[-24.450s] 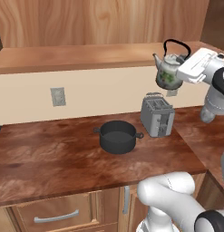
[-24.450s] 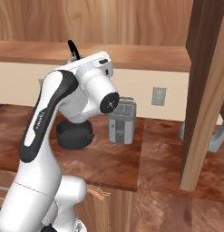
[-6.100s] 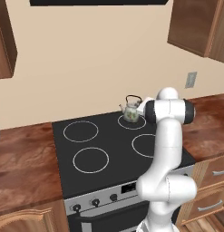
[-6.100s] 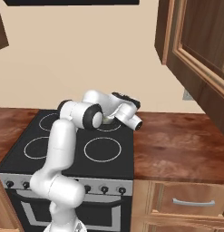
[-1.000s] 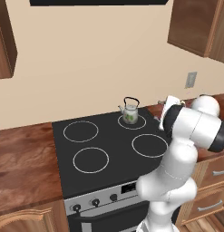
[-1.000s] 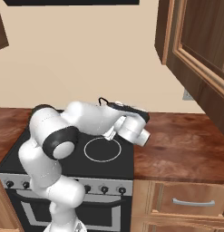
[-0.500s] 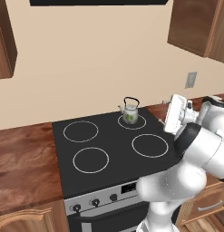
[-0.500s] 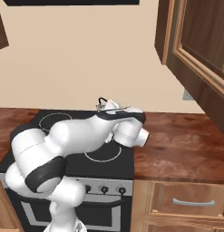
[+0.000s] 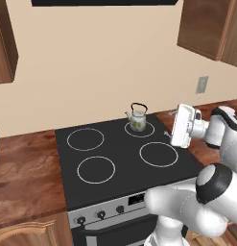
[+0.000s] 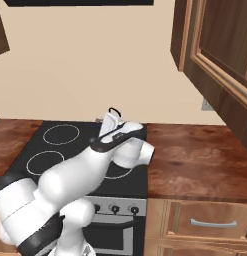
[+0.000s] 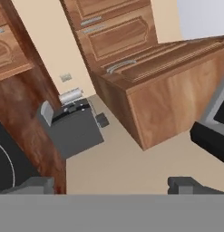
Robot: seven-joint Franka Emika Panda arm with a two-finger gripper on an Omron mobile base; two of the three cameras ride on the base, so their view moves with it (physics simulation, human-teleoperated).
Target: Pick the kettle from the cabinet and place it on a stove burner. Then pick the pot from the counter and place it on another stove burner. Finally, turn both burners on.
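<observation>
A: What surface is this?
B: A flat black glass cooktop (image 9: 120,168) on a steel-fronted range, set between reddish-brown wood-grain counter (image 9: 24,163) stretches. Beige wall behind, one grey outlet (image 9: 202,84) on it, dark panelled cabinets (image 9: 206,26) above.

A: How many burners?
B: Four thin white rings. The kettle (image 9: 137,120) stands upright on the back right ring: small, whitish-grey, teapot-shaped, green leaf print, curved spout, thin black arched handle. The other three rings are bare.

A: Knobs?
B: Small dark knobs (image 10: 115,209) on the steel front; I can't count them all.

A: And the gripper (image 11: 109,183)?
B: Fingers spread wide, nothing between them. In the hand view its two dark tips frame a rolled picture of wooden drawers, beige wall and a grey boxy appliance. The hand is right of the kettle, well apart from it.
</observation>
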